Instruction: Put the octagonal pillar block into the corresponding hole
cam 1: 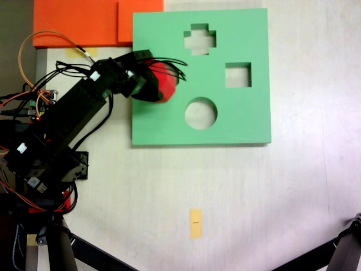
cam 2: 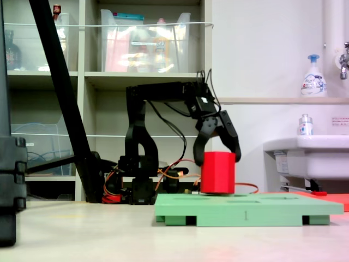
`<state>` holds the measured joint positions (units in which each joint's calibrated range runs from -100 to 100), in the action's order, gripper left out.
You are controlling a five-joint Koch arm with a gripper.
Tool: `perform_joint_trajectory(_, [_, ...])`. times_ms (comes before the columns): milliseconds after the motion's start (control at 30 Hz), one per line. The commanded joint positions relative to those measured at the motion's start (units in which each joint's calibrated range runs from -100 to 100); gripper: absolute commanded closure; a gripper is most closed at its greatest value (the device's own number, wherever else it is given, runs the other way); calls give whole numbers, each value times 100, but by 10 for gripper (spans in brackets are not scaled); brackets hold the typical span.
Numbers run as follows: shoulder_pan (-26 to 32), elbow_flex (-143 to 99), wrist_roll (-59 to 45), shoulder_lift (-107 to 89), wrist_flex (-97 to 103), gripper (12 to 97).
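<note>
The octagonal pillar block (cam 1: 169,82) (cam 2: 218,173) is a bright red prism standing upright over the left part of the green foam board (cam 1: 242,118) (cam 2: 245,210), its base at or just above the board's top. My gripper (cam 1: 161,79) (cam 2: 217,158) comes in from the left in the top-down fixed view. Its two fingers press against the block's upper sides, shut on it. The eight-sided cut-out is hidden beneath the block and gripper. The cross cut-out (cam 1: 199,39), square cut-out (cam 1: 238,75) and round cut-out (cam 1: 201,113) lie uncovered.
Orange foam sheets (cam 1: 79,22) lie at the table's top left. A small yellow tag (cam 1: 196,223) is stuck to the white table. The arm's base and wiring (cam 1: 45,147) fill the left edge. Black stand legs (cam 1: 79,248) cross the bottom. A sink (cam 2: 305,155) stands beyond the board.
</note>
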<state>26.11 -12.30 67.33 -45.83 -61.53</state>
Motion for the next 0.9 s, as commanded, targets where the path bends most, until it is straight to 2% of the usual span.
perform_joint_trajectory(0, [-5,73,-73,169,14,668])
perform_joint_trajectory(867, [93,941,-425,826,14,665])
